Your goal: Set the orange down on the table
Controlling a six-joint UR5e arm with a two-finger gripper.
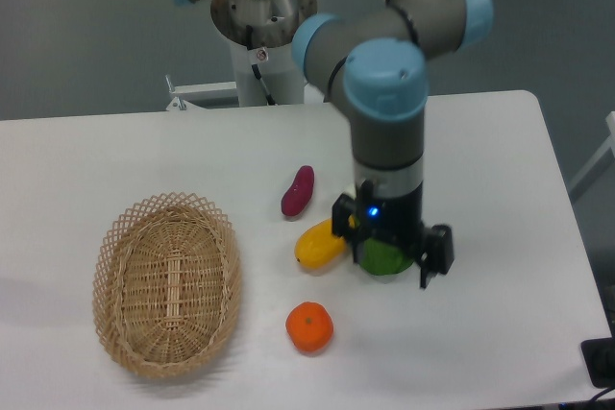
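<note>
The orange (309,326) sits on the white table (500,333), nearest the camera, down and to the left of the gripper (392,254) and well apart from it, nothing touching it. The gripper hangs over the green fruit (384,258), its two fingers spread wide with one dark fingertip (440,254) out to the right; it holds nothing. Just left of the gripper lies the yellow fruit (320,243), its end right up against the green one. Beyond that, up and left of the gripper, the small purple fruit (297,191) lies on its own. Far off to the gripper's left rests the oval wicker basket (166,281). At the back stands the arm's base (261,36).
</note>
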